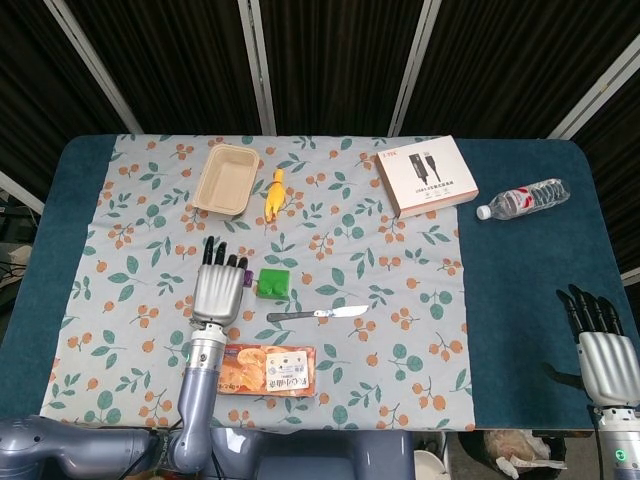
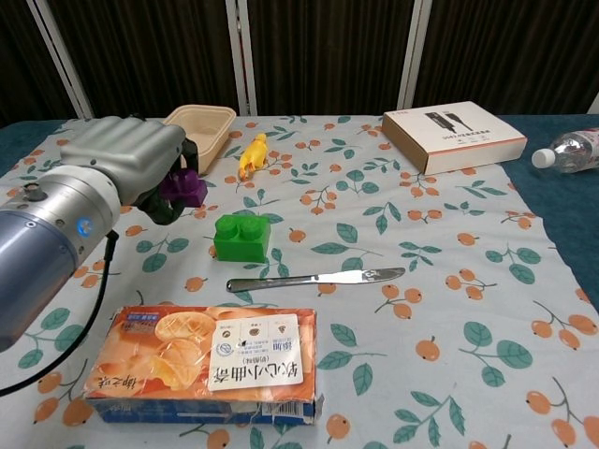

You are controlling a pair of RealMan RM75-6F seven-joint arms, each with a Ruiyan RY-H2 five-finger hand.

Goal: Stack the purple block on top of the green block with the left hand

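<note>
My left hand (image 1: 218,292) (image 2: 126,159) holds the purple block (image 2: 184,188) (image 1: 246,279) in its curled fingers, raised above the tablecloth just left of the green block (image 1: 273,283) (image 2: 242,236). The green block sits on the cloth with its studs up, nothing on top of it. Only a sliver of purple shows past the hand in the head view. My right hand (image 1: 604,352) hangs off the table's right front corner, fingers apart and holding nothing.
A table knife (image 1: 317,314) lies just in front of the green block. A snack packet (image 1: 265,369) sits near the front edge. Behind are a beige tray (image 1: 225,179), a yellow toy (image 1: 273,193), a white box (image 1: 427,175) and a water bottle (image 1: 523,199).
</note>
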